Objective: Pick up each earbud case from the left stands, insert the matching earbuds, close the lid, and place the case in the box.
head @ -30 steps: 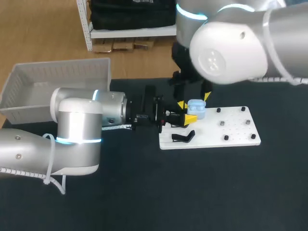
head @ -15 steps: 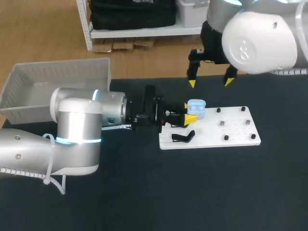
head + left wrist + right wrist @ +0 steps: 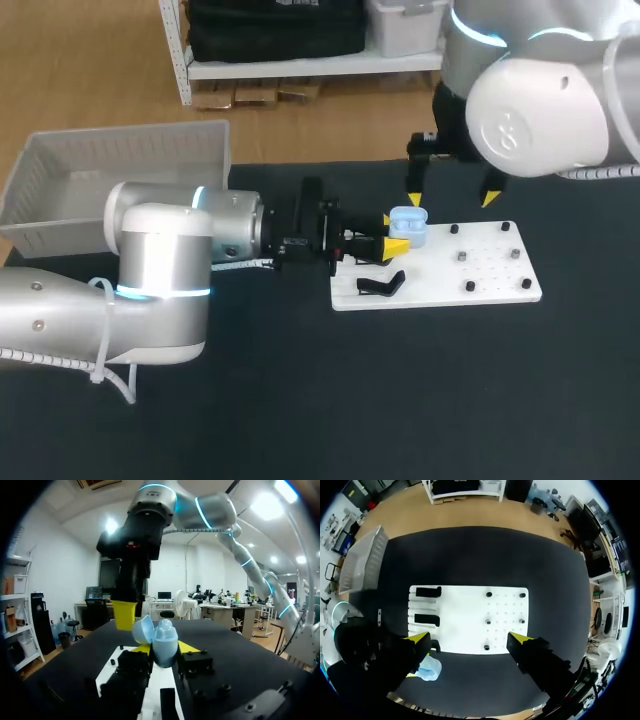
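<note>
The yellow-tipped left fingers [image 3: 396, 245] are clamped from two sides on the earbud case [image 3: 408, 228]. It is a smooth, rounded pale-blue shell with its lid hinged open (two glossy domes in the left wrist view), held over the left end of the board [image 3: 490, 272]. The board is a flat white rectangle studded with small dark pegs [image 3: 463, 256], with a black angular stand [image 3: 380, 285] beside the case. The right fingers [image 3: 414, 200] hang spread wide and empty above the board's far edge, apart from the case. The box [image 3: 130, 150], of pale ribbed plastic, sits well to the left on the matte black table [image 3: 400, 400].
</note>
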